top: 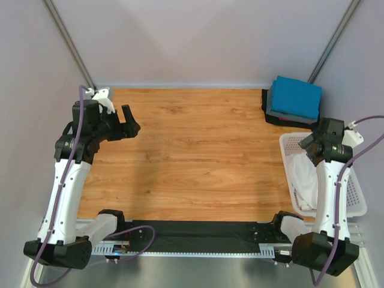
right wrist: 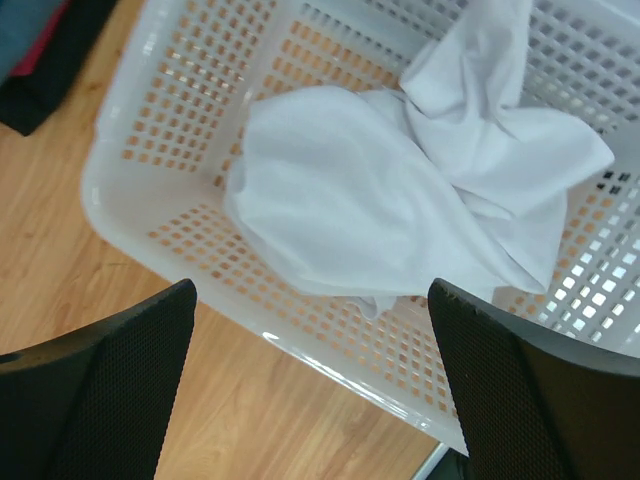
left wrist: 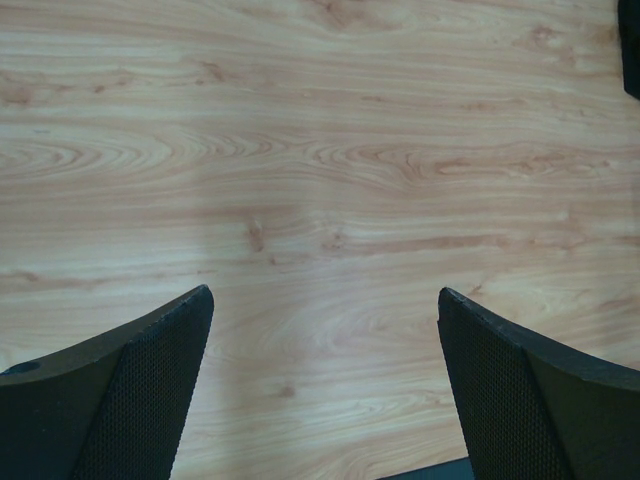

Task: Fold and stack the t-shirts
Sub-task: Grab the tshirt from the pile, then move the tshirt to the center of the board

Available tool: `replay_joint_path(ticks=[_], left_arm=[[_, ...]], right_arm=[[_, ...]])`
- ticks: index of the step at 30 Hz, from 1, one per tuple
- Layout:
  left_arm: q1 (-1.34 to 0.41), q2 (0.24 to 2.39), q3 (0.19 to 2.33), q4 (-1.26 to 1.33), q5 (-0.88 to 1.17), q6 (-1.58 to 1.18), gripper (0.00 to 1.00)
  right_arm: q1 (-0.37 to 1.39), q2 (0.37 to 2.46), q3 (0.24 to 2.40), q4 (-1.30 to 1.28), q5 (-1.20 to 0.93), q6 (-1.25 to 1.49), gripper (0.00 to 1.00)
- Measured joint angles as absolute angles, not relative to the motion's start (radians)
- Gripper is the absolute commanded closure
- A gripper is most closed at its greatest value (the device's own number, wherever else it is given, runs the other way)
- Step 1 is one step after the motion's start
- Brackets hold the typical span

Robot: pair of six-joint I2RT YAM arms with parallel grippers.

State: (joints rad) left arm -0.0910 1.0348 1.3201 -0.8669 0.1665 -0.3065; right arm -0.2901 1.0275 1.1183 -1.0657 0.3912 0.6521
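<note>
Gaping right tool (right wrist: pixel 310 292) above white t-shirt (right wrist: pixel 370 200) in basket (right wrist: pixel 175 150); left tool (left wrist: pixel 325 295) gaping over table (left wrist: pixel 320 150).

Bright, even overhead light fills all 3 views; soft shadows lie on the table (top: pixel 198 150) beside the left arm (top: pixel 65 186); faint glare marks the basket (right wrist: pixel 300 355) rim.

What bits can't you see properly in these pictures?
- Top view: the right arm covers much of the white shirt and basket.
- Top view: the blue shirt hides most of the stack under it.
- Right wrist view: the picture's top-left edge cuts off that stack.
</note>
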Motion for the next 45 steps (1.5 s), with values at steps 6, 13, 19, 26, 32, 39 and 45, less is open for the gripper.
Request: replay_joint_path(ticks=[6, 13, 19, 26, 32, 39, 45], left_arm=[[-0.091, 1.071, 1.325, -0.867, 0.211, -0.298, 0.0], [-0.091, 1.072, 1.351, -0.842, 0.263, -0.289, 0.0], [-0.091, 1.073, 1.352, -0.833, 0.284, -0.289, 0.0], [-0.091, 1.054, 1.35, -0.833, 0.286, -0.289, 0.01], [-0.091, 0.989, 1.333, -0.82, 0.3, -0.284, 0.01], [-0.091, 0.991, 1.317, -0.761, 0.349, -0.282, 0.02], [-0.091, 1.008, 1.308, -0.715, 0.392, -0.285, 0.02]], right_arm=[[-0.337, 0.973, 0.893, -0.967, 0.349, 0.684, 0.0], [-0.343, 1.051, 0.734, -0.773, 0.371, 0.717, 0.03], [-0.344, 1.211, 0.722, -0.614, 0.388, 0.703, 0.26], [-0.346, 1.25, 0.72, -0.561, 0.393, 0.676, 1.0], [-0.346, 1.076, 0.809, -0.656, 0.389, 0.649, 1.0], [-0.322, 0.873, 1.166, -0.654, 0.213, 0.578, 1.0], [-0.041, 0.994, 1.53, -0.619, 0.003, 0.504, 0.99]])
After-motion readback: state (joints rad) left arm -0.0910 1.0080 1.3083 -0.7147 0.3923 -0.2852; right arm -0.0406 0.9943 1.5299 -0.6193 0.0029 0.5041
